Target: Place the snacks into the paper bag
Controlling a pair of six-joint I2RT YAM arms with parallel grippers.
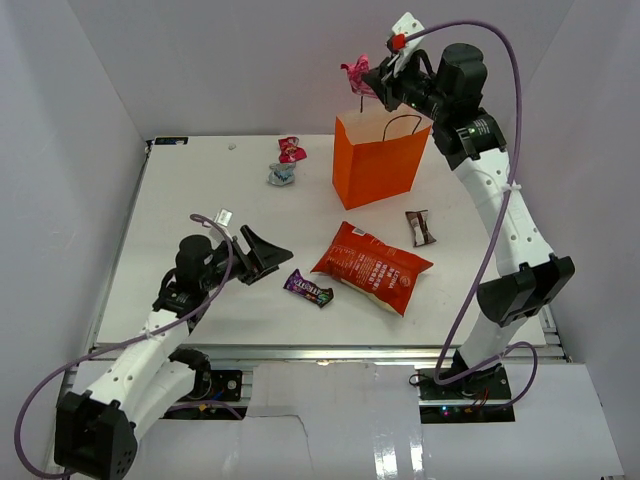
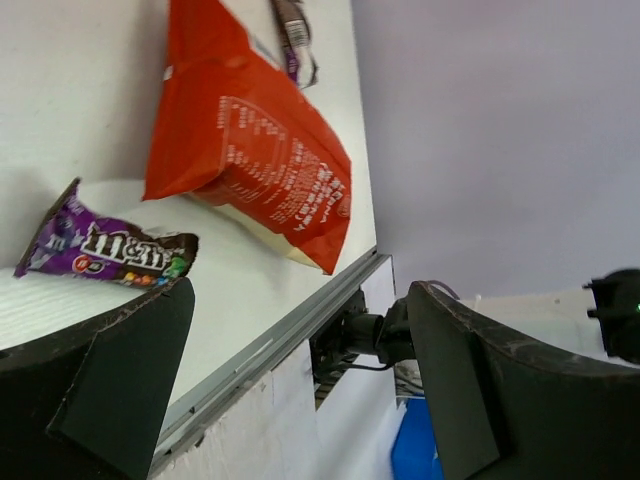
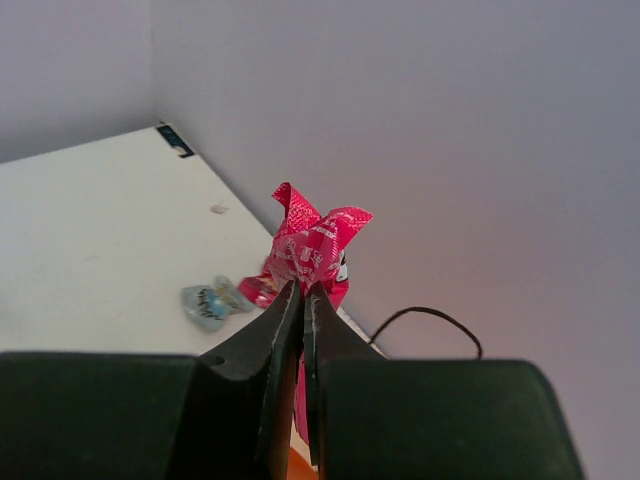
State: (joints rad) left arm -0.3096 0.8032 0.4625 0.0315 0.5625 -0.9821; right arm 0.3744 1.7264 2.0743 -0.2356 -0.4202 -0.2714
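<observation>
White walls close round a white bench (image 1: 200,210), where the right pincer (image 1: 370,80) is pinched tight on a pink candy (image 1: 354,74), gripping it by the wrapper, high over the left rim of the bag (image 1: 380,165). Let go here, I reckon it could clip that rim or a thin handle loop and fall outside. Its wrapper is crinkly, twisted foil; the bag is stiff orange paper, boxy. The left pincer (image 1: 267,258) gapes wide, empty, near a glossy purple pack (image 1: 308,288) and the puffy chip bag (image 1: 372,265)
</observation>
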